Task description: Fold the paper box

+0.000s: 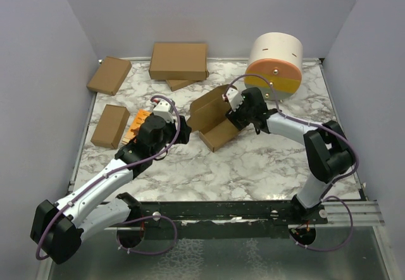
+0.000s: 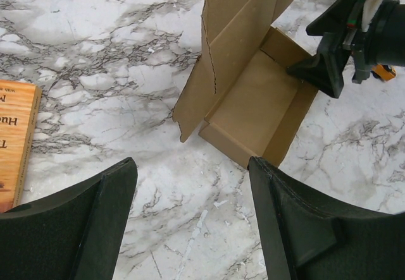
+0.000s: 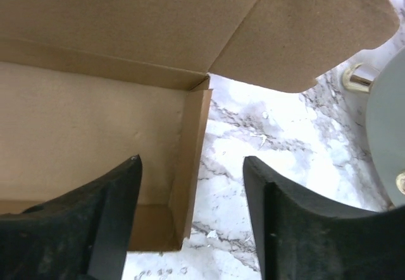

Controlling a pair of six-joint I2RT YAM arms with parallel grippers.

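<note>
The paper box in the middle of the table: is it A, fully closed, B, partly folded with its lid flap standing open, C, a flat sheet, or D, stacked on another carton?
B: the paper box has its side walls raised and its lid flap standing up, so the inside is open to view.

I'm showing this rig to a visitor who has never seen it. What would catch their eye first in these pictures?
Probably the half-folded paper box in the middle of the marble table, with its lid flap standing up and the right gripper open astride its end wall. Next comes the big cream-and-orange drum at the far right corner. The left gripper hangs open just short of the box.
</note>
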